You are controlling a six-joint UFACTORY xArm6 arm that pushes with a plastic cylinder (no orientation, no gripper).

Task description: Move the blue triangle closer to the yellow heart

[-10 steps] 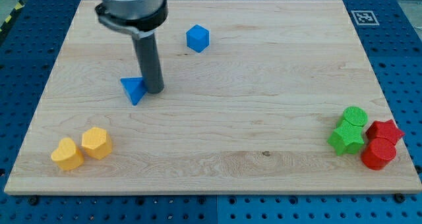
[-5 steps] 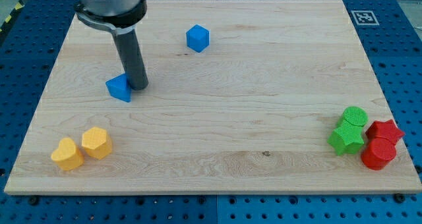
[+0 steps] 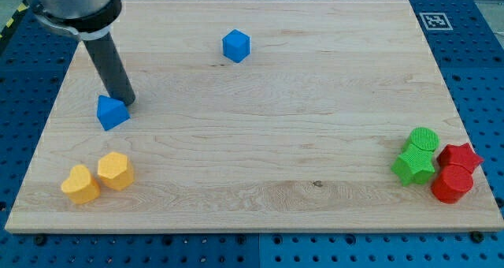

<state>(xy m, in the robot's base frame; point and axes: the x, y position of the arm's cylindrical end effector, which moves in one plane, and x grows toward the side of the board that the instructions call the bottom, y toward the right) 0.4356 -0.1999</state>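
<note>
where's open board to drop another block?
Widest bare patch: board centre, between blue cube, blue triangle and the green/red cluster. Crowded: bottom left by yellow heart and yellow block; my tip touches the triangle's upper right.

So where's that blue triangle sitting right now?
The blue triangle lies near the board's left edge in the camera view, just below-left of my tip, which touches it. The yellow heart sits below it, toward the view's bottom.

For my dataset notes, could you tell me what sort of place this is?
Probably a robotics lab bench: a wooden board on a blue perforated table, a fiducial tag, and toy blocks like the blue triangle.
</note>
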